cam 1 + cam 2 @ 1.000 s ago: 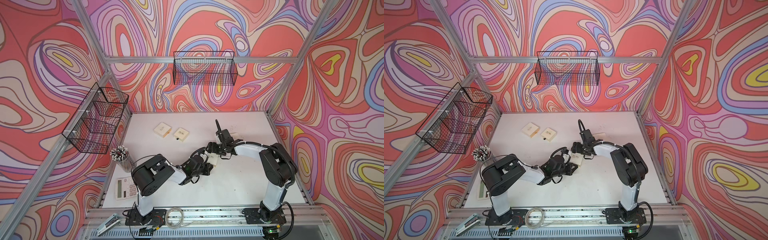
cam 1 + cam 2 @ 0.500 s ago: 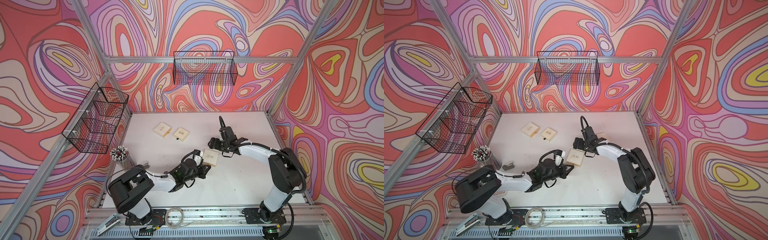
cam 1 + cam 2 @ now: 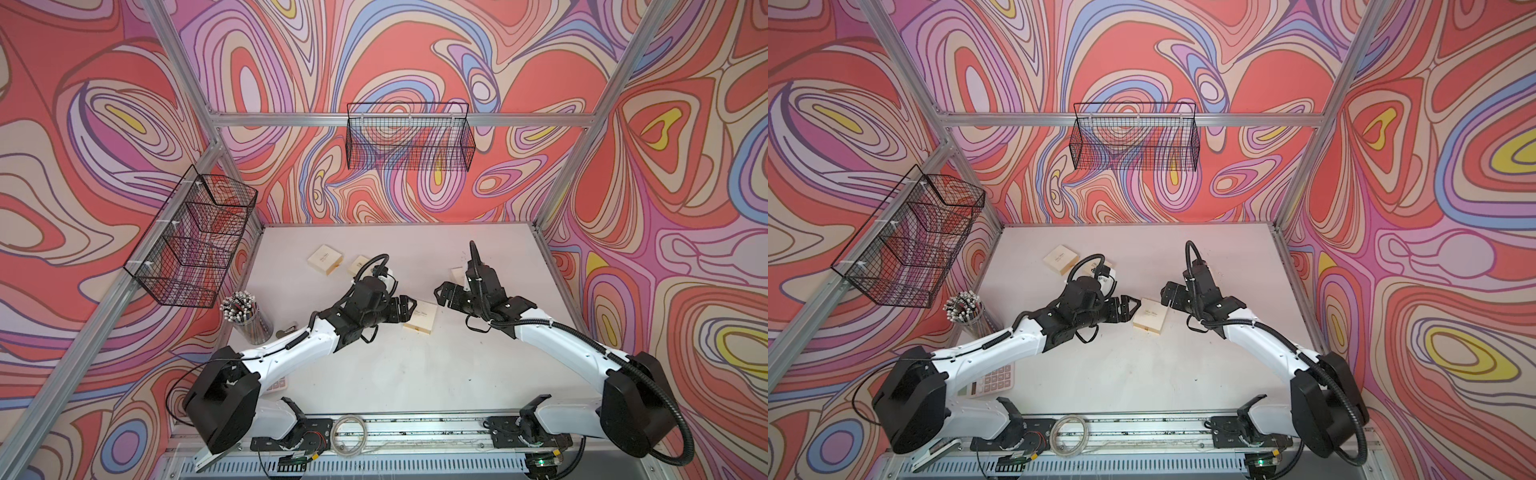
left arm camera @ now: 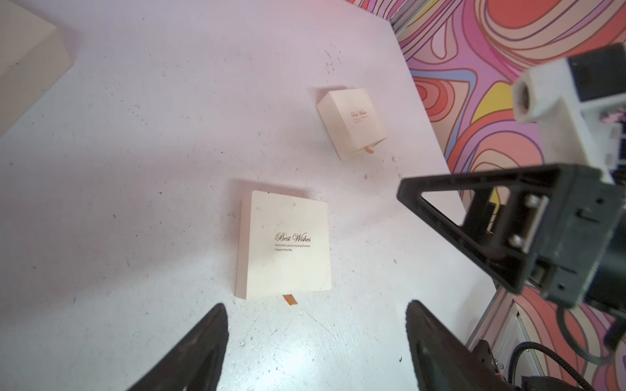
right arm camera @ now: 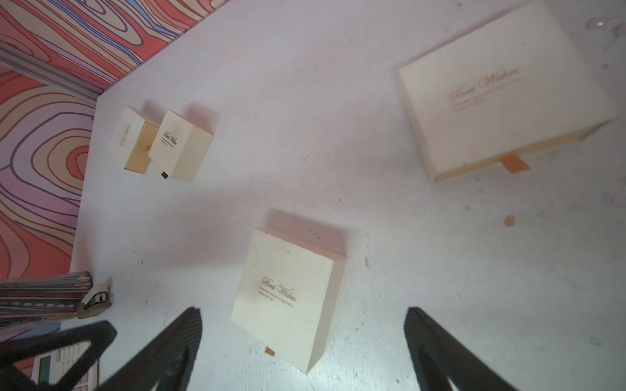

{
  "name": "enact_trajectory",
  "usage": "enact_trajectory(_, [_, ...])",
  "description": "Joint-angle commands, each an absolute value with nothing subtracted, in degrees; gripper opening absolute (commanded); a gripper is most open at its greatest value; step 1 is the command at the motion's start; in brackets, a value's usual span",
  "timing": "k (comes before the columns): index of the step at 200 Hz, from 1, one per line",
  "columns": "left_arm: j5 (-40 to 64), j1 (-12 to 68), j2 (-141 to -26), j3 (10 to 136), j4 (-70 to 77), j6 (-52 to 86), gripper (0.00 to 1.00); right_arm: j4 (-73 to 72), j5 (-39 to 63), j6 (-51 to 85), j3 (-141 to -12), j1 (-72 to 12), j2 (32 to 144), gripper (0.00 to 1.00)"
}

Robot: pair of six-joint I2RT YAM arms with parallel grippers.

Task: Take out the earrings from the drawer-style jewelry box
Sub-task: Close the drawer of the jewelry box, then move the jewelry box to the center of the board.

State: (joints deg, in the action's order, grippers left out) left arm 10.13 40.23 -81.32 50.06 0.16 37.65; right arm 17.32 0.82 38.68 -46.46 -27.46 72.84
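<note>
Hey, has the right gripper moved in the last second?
Yes. The right gripper has drawn back from the centre box toward the table's right edge, leaving a gap.

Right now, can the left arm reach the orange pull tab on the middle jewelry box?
Probably yes. The tab sticks out of the box edge facing the left arm, whose jaws stand open just short of it, with only table between. The right arm sits off to one side, apart.

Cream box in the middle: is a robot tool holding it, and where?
No. The left tool and right tool are open and empty; the cream box lies free on the table.
</note>
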Motion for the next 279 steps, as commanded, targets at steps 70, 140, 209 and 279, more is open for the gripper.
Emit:
enact_trajectory(70, [20.44,37.49,-102.45,63.15,-9.56,27.55,0.82,20.99,-1.78,38.83,-42.84,-27.49,67.72,0.98])
enact_trajectory(140, [28.65,37.94,-108.15,65.02,-5.89,25.63,0.78,20.02,1.06,38.55,-41.13,-21.64,67.24,0.98])
enact_trajectory(209, [28.59,42.75,-110.08,66.92,-1.96,31.87,0.77,21.11,0.37,37.80,-40.52,-17.93,66.87,0.98])
enact_trajectory(279, [23.26,46.02,-110.69,65.58,4.66,41.91,0.77,21.04,0.53,32.83,-43.66,-17.84,72.45,0.98])
